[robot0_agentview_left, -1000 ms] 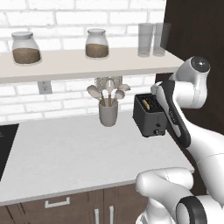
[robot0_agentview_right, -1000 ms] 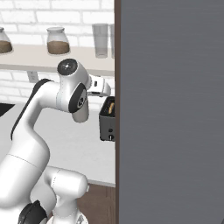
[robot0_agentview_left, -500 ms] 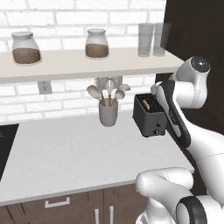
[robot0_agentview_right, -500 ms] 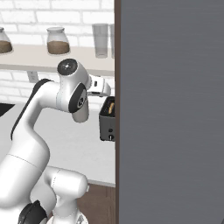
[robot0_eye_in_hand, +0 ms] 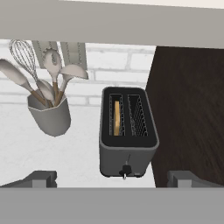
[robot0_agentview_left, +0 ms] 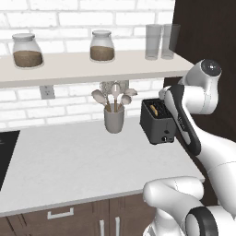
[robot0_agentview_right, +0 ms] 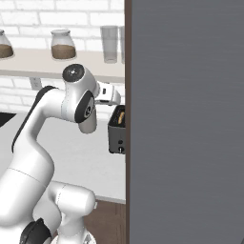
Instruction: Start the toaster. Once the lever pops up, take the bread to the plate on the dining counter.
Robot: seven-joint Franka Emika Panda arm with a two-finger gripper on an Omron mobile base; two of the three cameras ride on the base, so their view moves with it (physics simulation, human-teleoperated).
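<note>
You see the pale speckled stone counter [robot0_agentview_left: 69, 170] carrying a boxy dark grey toaster [robot0_agentview_left: 156, 120] beside a grey utensil cup [robot0_agentview_left: 114, 119].

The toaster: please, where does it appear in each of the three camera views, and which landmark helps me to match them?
Left base view: the toaster stands right of centre on the counter, beside the arm.
Right base view: it sits at the centre, partly cut by the grey panel.
Hand view: it is at the centre, the bread in its left slot.
Shared landmark: the utensil cup to its left in the left base and hand views.
</note>
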